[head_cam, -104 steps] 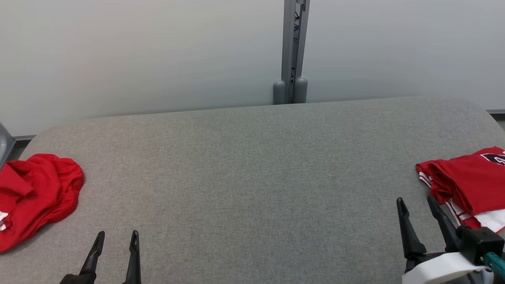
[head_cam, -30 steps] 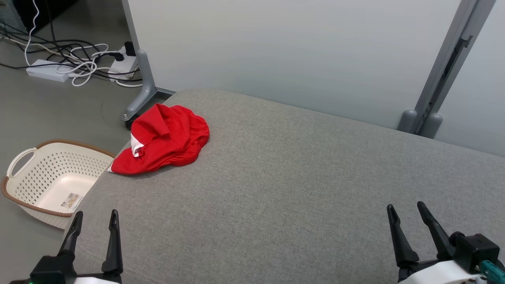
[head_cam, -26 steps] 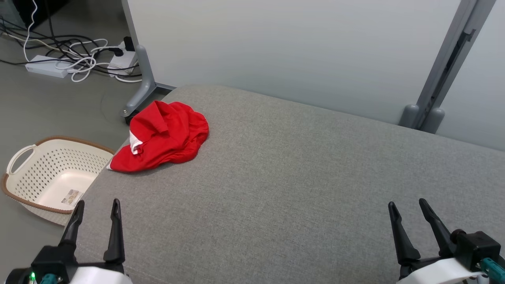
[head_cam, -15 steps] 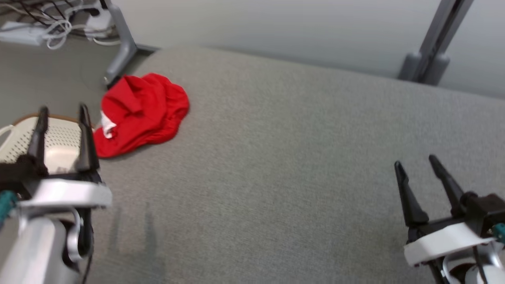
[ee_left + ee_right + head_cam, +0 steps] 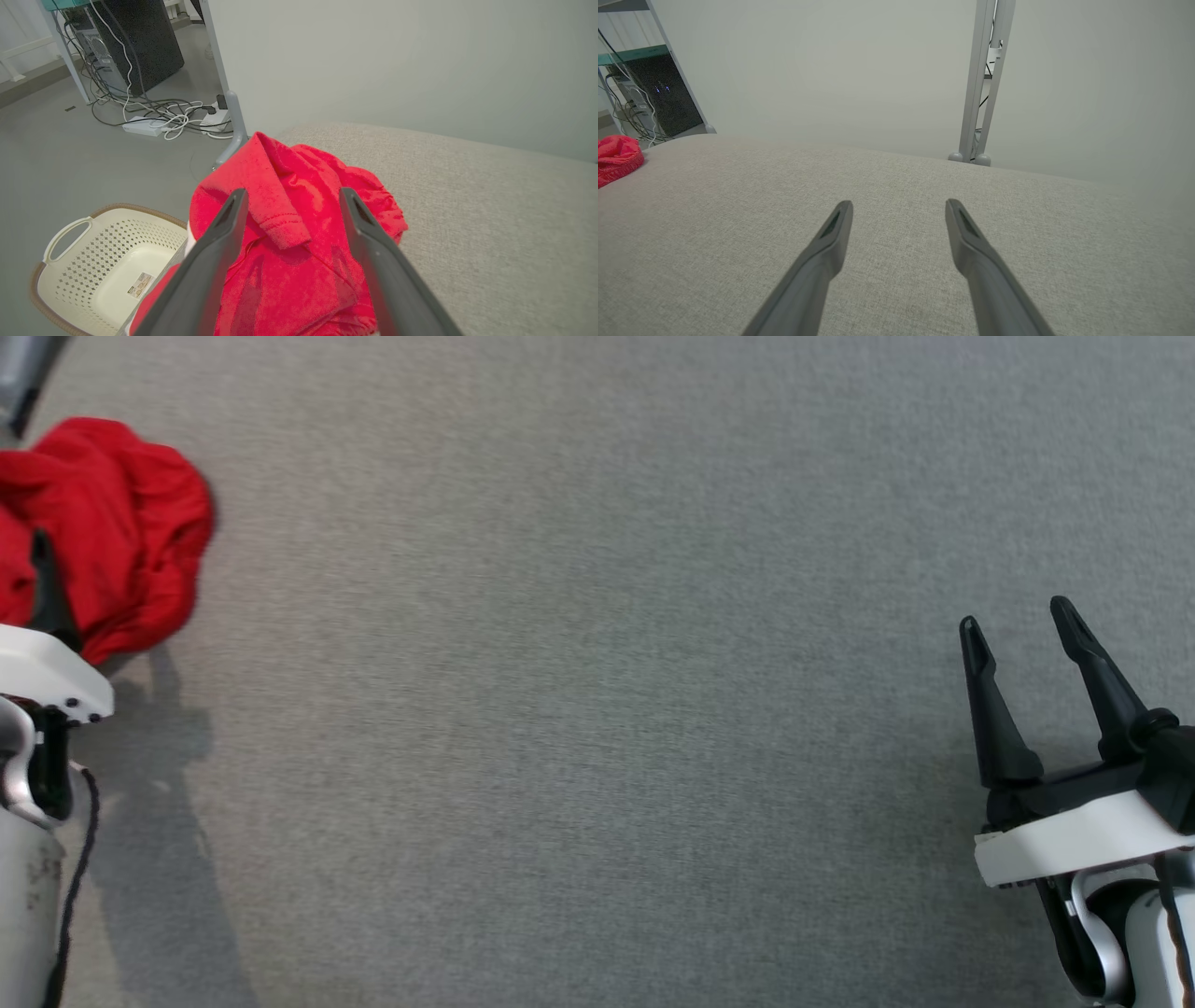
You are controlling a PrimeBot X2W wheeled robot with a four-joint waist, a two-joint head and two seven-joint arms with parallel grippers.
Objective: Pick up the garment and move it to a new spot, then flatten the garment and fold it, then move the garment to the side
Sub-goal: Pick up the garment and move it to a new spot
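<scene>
Left hand point(image 5: 293, 192) is held with its 2 fingers point(image 5: 215, 261) spread wide apart over the crumpled red garment point(image 5: 303, 261), which is heaped at the far left corner of the grey fabric-covered desk point(image 5: 597, 709); whether the cloth is touched cannot be told. Right hand point(image 5: 1016, 614) is held equally wide apart above bare desk, well away from the garment. A cream perforated basket point(image 5: 93, 261) is seen on the floor point(image 5: 70, 163) just beside that corner.
</scene>
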